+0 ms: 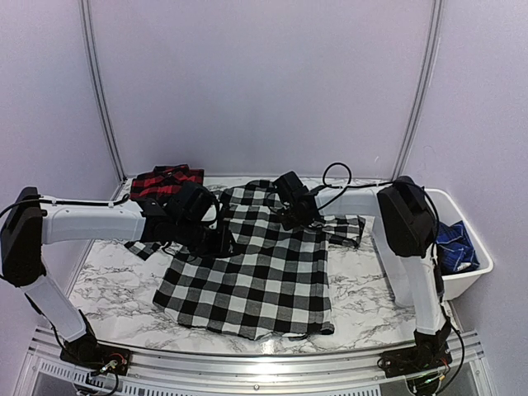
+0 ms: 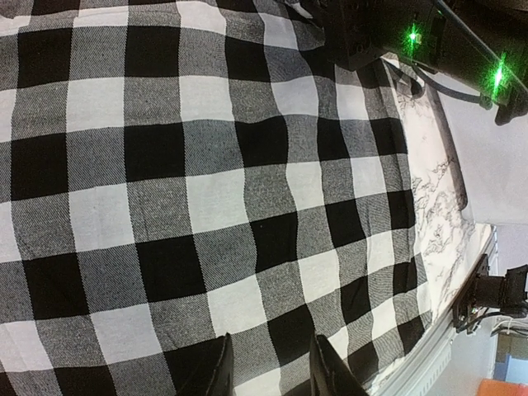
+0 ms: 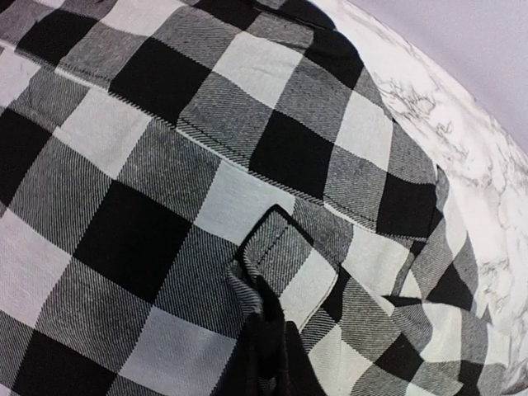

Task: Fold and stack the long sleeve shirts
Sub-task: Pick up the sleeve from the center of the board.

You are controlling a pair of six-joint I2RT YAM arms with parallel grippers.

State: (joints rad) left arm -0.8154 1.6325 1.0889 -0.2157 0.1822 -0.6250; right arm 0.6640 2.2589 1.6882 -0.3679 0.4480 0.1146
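Note:
A black-and-white buffalo-check shirt (image 1: pixel 256 276) lies spread on the marble table, back up; no letters show. A red-and-black check shirt (image 1: pixel 163 181) lies bunched at the back left. My left gripper (image 1: pixel 223 239) hovers over the spread shirt's left side; in the left wrist view its gripper (image 2: pixel 272 367) stands part open well above the cloth (image 2: pixel 206 190). My right gripper (image 1: pixel 299 216) is at the shirt's upper right, near the sleeve. In the right wrist view the gripper (image 3: pixel 268 309) is shut on a cuff flap (image 3: pixel 285 256) of the black-and-white shirt.
A white bin (image 1: pixel 462 247) holding blue cloth stands on the table's right end. Bare marble (image 1: pixel 107 280) shows left of and in front of the shirt. The right arm's black body (image 2: pixel 388 33) shows in the left wrist view.

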